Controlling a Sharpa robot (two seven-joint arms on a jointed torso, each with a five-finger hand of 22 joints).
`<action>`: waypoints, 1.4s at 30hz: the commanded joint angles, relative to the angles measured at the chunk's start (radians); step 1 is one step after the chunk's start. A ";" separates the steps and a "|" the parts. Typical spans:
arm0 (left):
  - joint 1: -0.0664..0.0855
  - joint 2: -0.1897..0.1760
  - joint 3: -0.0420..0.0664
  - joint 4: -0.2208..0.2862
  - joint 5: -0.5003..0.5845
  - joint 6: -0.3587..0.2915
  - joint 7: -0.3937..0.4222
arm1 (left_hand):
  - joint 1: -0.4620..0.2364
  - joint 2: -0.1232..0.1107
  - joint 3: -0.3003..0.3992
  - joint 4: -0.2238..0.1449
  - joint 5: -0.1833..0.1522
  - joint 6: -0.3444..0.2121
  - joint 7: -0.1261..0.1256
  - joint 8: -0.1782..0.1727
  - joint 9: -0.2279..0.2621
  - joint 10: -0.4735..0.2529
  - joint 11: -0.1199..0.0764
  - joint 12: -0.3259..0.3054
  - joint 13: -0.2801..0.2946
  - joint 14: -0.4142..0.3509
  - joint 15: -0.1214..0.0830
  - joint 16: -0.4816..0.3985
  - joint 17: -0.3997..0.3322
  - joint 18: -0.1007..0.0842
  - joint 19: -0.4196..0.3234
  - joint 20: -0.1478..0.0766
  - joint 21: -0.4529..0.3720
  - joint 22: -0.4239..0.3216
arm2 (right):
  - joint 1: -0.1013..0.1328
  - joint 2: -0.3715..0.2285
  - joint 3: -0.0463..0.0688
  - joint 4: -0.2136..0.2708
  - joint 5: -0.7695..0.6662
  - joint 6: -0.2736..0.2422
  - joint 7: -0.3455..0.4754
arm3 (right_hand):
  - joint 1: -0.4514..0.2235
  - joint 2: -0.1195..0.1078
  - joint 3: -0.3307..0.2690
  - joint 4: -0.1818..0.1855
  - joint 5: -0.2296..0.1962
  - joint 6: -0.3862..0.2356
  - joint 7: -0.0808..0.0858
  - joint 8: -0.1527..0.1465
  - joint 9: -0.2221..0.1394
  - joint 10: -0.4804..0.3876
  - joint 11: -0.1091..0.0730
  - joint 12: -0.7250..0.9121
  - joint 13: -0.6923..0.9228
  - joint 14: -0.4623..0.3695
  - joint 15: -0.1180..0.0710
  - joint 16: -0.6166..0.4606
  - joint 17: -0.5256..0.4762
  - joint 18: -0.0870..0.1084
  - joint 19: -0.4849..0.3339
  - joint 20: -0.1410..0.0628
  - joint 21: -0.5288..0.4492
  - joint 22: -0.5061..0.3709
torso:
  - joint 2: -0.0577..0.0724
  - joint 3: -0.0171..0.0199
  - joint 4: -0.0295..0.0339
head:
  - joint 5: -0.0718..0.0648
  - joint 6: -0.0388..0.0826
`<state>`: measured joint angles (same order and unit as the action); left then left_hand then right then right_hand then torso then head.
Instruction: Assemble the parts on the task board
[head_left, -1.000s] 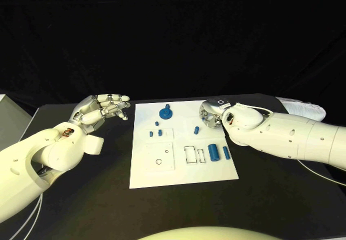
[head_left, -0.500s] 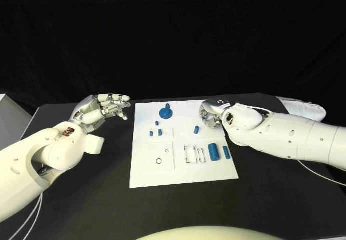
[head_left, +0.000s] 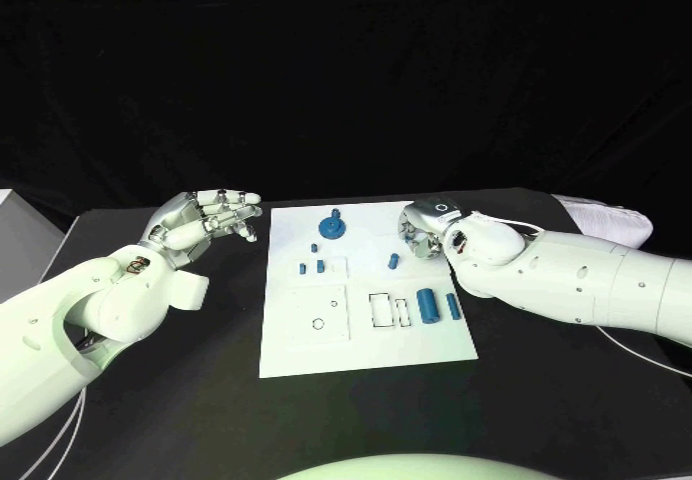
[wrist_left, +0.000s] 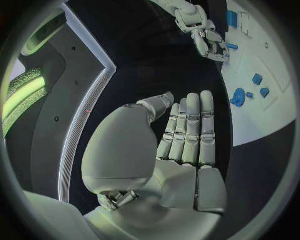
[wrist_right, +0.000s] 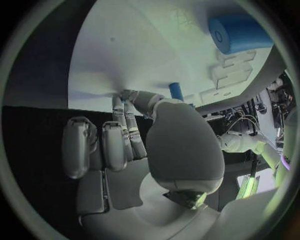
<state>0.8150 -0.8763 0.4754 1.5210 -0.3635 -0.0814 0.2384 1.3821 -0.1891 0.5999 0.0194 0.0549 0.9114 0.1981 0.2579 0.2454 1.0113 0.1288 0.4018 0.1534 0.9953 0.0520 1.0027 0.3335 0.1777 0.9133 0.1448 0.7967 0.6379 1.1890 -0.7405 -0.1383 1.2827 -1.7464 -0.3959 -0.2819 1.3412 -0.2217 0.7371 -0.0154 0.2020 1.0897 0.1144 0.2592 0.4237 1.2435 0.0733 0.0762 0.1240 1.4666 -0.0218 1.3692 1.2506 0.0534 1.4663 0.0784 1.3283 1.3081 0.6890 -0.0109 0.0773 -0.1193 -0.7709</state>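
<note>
Right hand (head_left: 427, 228) has stayed still; wrist view shows fingers (wrist_right: 128, 107) on task board (head_left: 361, 340), gripping nothing; left hand (head_left: 202, 222) half-curled, empty.

Blue parts (head_left: 427, 305) on task board (head_left: 361, 340)

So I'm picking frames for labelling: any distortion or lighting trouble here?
Head view: even light, task board undistorted. Left wrist view: fisheye bends the board's edge. Right wrist view: blue cylinder looms large, board bulges.
</note>
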 joint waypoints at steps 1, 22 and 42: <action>-0.003 0.002 0.001 0.001 -0.004 0.007 0.002 | 0.004 0.009 -0.006 0.000 -0.003 -0.008 -0.002 0.002 0.002 -0.006 -0.003 0.004 0.002 -0.008 0.001 -0.003 -0.001 0.007 0.009 0.000 -0.004 -0.001 | -0.004 0.001 -0.002 0.005 -0.013 -0.057 -0.025 | -0.001 0.025 0.003 -0.002 -0.010 0.007 0.002 0.003 0.004 0.027 -0.020 0.008 0.008 0.036 -0.006 -0.006 -0.008 -0.001 0.063 -0.006 -0.004 0.075 | 0.000 0.0000 0.0007 | 0.000 0.000; -0.004 -0.001 0.001 -0.009 -0.005 0.001 -0.003 | 0.007 0.007 -0.009 -0.001 -0.003 -0.014 0.001 0.001 0.001 -0.025 0.001 0.005 0.001 -0.009 0.004 -0.007 -0.001 0.006 0.013 0.001 -0.009 -0.005 | 0.017 -0.059 0.015 0.087 0.073 -0.092 -0.033 | -0.004 0.025 0.006 -0.008 -0.020 0.009 0.000 0.005 0.006 0.032 -0.022 0.006 0.008 0.033 -0.008 -0.012 -0.015 -0.002 0.064 -0.008 -0.002 0.077 | 0.000 0.0007 -0.0005 | 0.001 -0.001; -0.004 0.003 0.001 -0.013 -0.005 -0.004 -0.002 | 0.008 0.006 -0.010 -0.001 -0.003 -0.017 0.002 0.001 0.001 -0.035 0.003 0.004 0.000 -0.009 0.005 -0.008 -0.001 0.006 0.014 0.001 -0.011 -0.007 | 0.025 -0.074 0.017 0.341 0.039 -0.080 -0.017 | -0.004 0.025 0.008 -0.009 -0.020 0.008 0.000 0.005 0.006 0.032 -0.022 0.005 0.008 0.033 -0.008 -0.013 -0.017 -0.002 0.064 -0.009 0.000 0.079 | -0.001 -0.0019 0.0006 | 0.027 0.000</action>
<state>0.8127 -0.8758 0.4753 1.5056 -0.3660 -0.0839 0.2291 1.3863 -0.1850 0.5944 0.0194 0.0549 0.9005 0.2017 0.2579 0.2459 0.9844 0.1341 0.4017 0.1537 0.9917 0.0556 0.9988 0.3335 0.1776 0.9203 0.1450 0.7928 0.6322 1.2171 -0.8198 -0.1197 1.6115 -1.6592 -0.4800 -0.3087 1.3361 -0.2038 0.7410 -0.0224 0.1774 1.0911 0.1135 0.2596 0.4282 1.2434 0.0732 0.0760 0.1312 1.4666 -0.0217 1.3593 1.2347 0.0534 1.4662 0.0787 1.3283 1.3075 0.6893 -0.0117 0.0775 -0.0978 -0.7683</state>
